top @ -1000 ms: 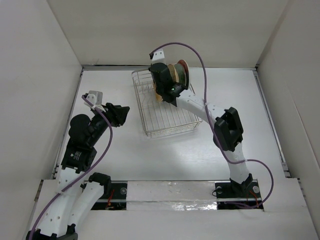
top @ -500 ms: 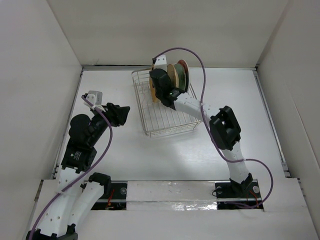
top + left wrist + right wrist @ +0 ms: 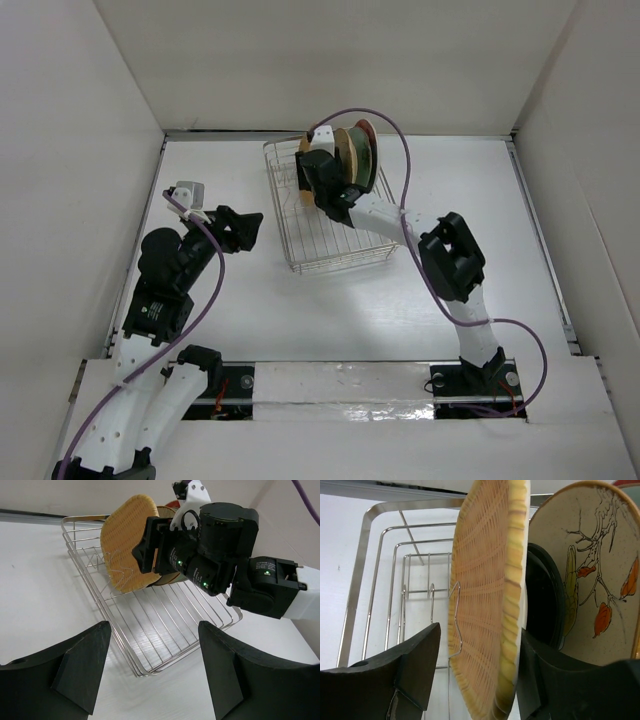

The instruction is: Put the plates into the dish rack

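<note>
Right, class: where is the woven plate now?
Right wrist view: the woven plate stands upright in the rack, straddled by the open right gripper, with the black plate beside it.

Rack [image 3: 357,595]: bare metal wire, shiny. Woven plate [image 3: 485,595] at my 12 o'clock: rough basket-weave texture, matt. Cream plate [image 3: 590,580] at 2 o'clock: smooth painted glaze. Black plate [image 3: 545,605] between: glossy. My right fingers [image 3: 415,670]: matt black plastic. Table [image 3: 335,540]: smooth white.
</note>
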Tool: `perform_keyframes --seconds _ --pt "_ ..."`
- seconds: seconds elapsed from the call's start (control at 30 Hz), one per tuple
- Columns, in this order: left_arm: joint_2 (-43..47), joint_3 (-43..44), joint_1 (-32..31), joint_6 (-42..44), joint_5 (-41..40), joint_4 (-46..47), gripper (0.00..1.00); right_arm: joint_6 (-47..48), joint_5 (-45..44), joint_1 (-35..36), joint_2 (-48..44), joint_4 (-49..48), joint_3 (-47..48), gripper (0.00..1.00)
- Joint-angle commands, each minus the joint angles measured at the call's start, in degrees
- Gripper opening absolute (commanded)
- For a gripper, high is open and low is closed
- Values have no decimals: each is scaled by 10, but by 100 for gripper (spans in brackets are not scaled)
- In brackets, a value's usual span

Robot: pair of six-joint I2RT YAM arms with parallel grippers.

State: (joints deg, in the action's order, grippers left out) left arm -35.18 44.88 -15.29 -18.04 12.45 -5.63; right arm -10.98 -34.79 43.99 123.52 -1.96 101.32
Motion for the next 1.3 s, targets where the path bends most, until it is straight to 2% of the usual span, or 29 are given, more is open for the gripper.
perform_keyframes --seconds 0.0,0.2,0.33,0.5,0.8,0.83,0.93,0.97,1.03,1.07,1.13,1.27 --pt "-2 -1 0 4 -5 18 68 3 7 3 -51 -14 19 62" --pt "-6 -1 0 4 -5 17 68 19 7 -2 -60 18 56 61" --pt "-5 -1 0 4 -5 18 68 15 8 -2 -79 6 21 60" --pt "-7 -2 0 5 -5 19 68 2 26 -8 -65 39 31 55" --pt "-9 -2 0 4 -5 18 67 -26 41 -24 -57 85 17 57" --pt "-9 -2 0 5 -5 19 67 -27 45 -24 -58 83 14 55" --pt "-10 -2 0 4 -5 19 67 -29 47 -24 -52 87 24 37" --pt "-11 -2 0 4 -5 18 67 -25 46 -24 -50 92 30 23" --pt "-10 -2 0 4 -7 18 67 -20 46 -24 -45 100 48 13" --pt "-10 -2 0 4 -8 18 67 -12 46 -24 -44 108 65 5" --pt "-9 -2 0 4 -9 18 67 -4 45 -24 -42 114 82 0" --pt "-9 -2 0 4 -9 18 67 24 43 -24 -39 130 116 0"
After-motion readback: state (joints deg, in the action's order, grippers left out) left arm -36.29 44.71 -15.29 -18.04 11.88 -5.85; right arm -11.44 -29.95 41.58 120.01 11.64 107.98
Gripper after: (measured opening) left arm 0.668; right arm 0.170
